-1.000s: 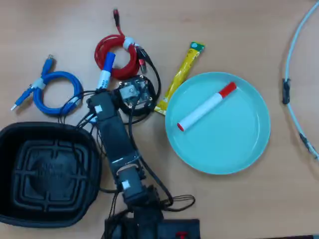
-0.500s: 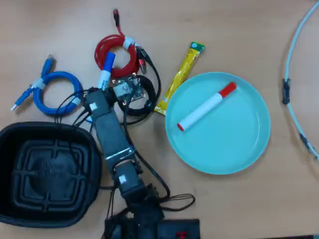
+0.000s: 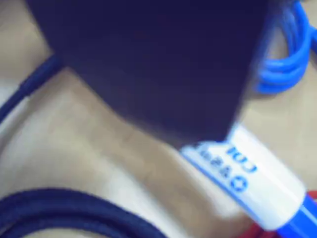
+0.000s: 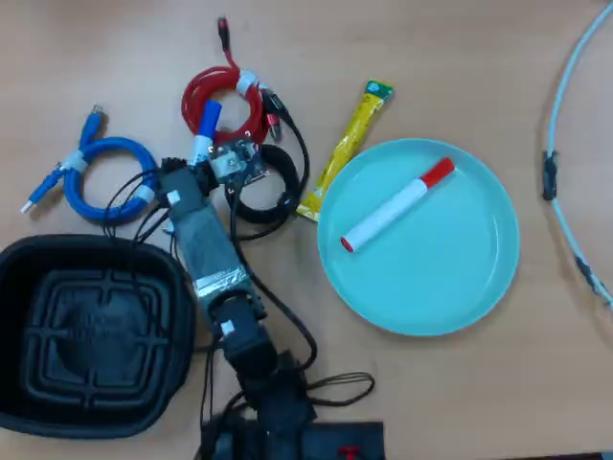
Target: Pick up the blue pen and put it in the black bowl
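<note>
Since the earlier frames, the arm (image 4: 206, 254) had swung to the left in the overhead view, carrying its gripper (image 4: 196, 165) from beside the black cable coil toward the lower end of the blue pen. Nothing else on the wooden table (image 4: 450, 57) had shifted. Largest of the objects, the black bowl (image 4: 43, 383) sat at the lower left, its ribbed floor bare. To the right lay the round teal plate (image 4: 460, 287), with a red-capped white marker (image 4: 397, 204) resting diagonally across it. Above the bowl sat a coiled blue cable (image 4: 105, 177), and a coiled red cable (image 4: 225, 101) lay at top centre, beside a black cable coil (image 4: 273, 196). A yellow sachet (image 4: 350, 144) lay slanted just beside the plate's upper left rim. The blue pen (image 4: 204, 129) lay on the table over the red coil, blue cap uppermost, its lower barrel hidden under the gripper head. In the wrist view the pen's white barrel with blue print (image 3: 247, 178) emerged from beneath a dark, blurred part of the gripper; whether the jaws stood wide or closed on it could not be told.
</note>
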Motion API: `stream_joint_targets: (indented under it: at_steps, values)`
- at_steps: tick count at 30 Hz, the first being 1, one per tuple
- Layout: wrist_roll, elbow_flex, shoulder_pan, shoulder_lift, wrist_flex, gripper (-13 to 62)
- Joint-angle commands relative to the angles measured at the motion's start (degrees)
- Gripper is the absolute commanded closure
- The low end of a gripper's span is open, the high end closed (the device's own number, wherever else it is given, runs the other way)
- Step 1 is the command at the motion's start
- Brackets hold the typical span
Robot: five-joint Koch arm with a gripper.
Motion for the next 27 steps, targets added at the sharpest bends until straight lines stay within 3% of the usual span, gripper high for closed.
stream_joint_targets:
  at_steps: [1,4,10,27]
  values:
    - [2.7,-5.3,-0.1,0.4,-2.9,34.2]
    - [3.0,-5.1,-0.1,0.5,-3.1,32.8]
    - [3.0,-4.2,0.8,0.4,-2.5,19.4]
    - [5.5,-2.0,2.7,-3.9,-2.8,15.4]
